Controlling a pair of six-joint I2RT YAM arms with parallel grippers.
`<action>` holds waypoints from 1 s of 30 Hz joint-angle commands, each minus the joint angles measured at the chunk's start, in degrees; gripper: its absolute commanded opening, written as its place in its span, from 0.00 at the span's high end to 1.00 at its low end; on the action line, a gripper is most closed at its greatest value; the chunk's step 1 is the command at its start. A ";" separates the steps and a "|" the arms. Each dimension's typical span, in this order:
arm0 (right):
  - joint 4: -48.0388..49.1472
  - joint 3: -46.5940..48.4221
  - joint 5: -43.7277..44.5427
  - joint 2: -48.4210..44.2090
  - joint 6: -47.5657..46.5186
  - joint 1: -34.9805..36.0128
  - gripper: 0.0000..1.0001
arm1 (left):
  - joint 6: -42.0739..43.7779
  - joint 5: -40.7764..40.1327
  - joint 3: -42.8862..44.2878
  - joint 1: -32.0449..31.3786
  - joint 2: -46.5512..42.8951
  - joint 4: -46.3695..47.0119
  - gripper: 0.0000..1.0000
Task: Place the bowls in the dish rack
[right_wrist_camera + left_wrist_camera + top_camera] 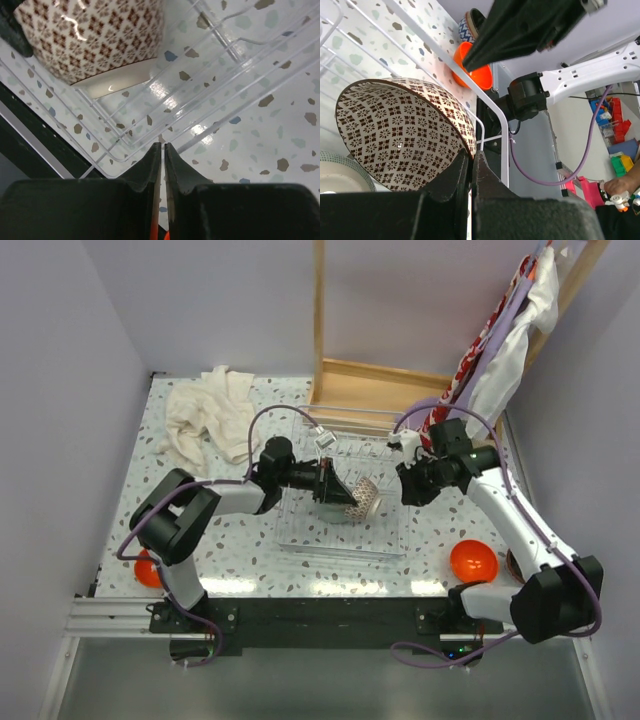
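The clear wire dish rack (298,540) lies mid-table. My left gripper (340,494) is shut on the rim of a brown-patterned bowl (362,498) and holds it on edge inside the rack. The left wrist view shows that bowl (395,140) close up, pinched at the gripper (470,156). A pale bowl's rim (340,172) sits beside it. My right gripper (407,491) hangs at the rack's right edge. The right wrist view shows it (163,146) shut with nothing visible between the fingers, tips at a rack wire (225,117). Orange bowls (473,560) (148,568) rest on the table. A blue-patterned bowl (468,26) stands past the nearer orange one (476,71).
A wooden frame (372,380) stands behind the rack. A crumpled white cloth (210,420) lies at the back left. Red-and-white cloths (500,340) hang at the back right. The black base rail (320,615) runs along the near edge.
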 commanded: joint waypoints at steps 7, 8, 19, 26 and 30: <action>5.55 -4.31 -0.96 1.53 -7.16 7.19 1.00 | 4.70 -1.74 2.04 3.19 2.77 -1.71 1.00; 6.51 -4.84 -0.96 1.80 -7.07 7.28 1.00 | 5.66 -1.83 2.65 3.36 3.12 -2.59 1.00; 15.38 -4.93 1.24 7.24 -5.05 11.67 1.00 | 10.15 -2.00 6.08 5.38 3.39 -11.02 0.91; 21.28 -3.35 3.70 12.87 -3.91 12.73 1.00 | 16.64 -2.53 7.23 6.53 0.67 -20.52 0.81; 22.95 -2.03 4.67 15.68 -4.79 12.91 1.00 | 20.43 -3.67 7.49 6.88 -1.26 -25.88 0.68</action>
